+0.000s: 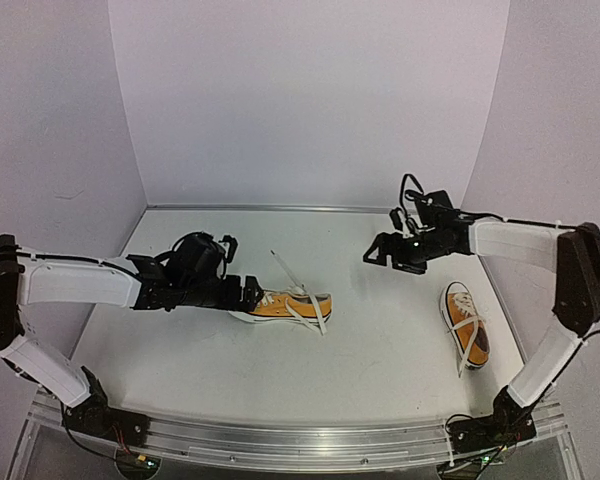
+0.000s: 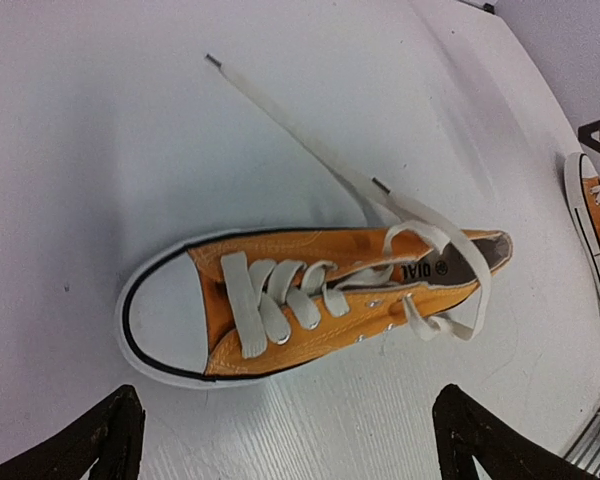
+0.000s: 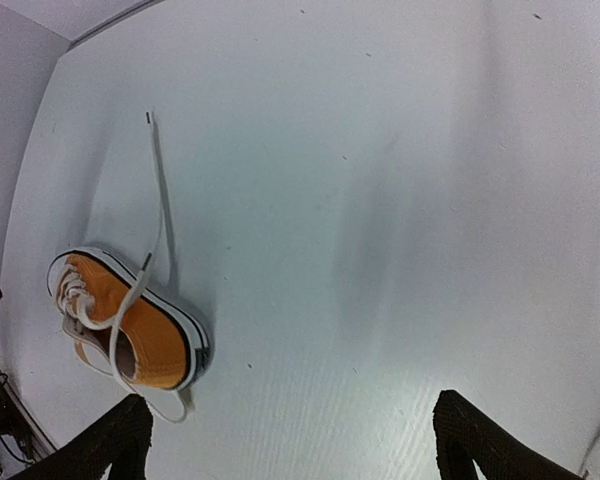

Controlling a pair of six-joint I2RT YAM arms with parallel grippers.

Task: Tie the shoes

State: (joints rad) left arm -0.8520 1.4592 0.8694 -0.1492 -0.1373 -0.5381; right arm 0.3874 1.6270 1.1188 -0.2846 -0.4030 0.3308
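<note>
While both are held spread and empty, the left gripper (image 1: 248, 292) is set at nine o'clock of one shoe (image 1: 292, 305), its laces (image 2: 280, 113) untied; the other shoe (image 1: 465, 325) is seen at four o'clock from the right gripper (image 1: 378, 255), well apart.

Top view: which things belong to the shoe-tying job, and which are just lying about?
Job: centre shoe, its laces loose; right-hand shoe; left gripper and right gripper, both open.
Lying about: no loose extras seen on the table.

Top camera high, rearward; wrist cameras face down, share centre shoe (image 2: 320, 300).
</note>
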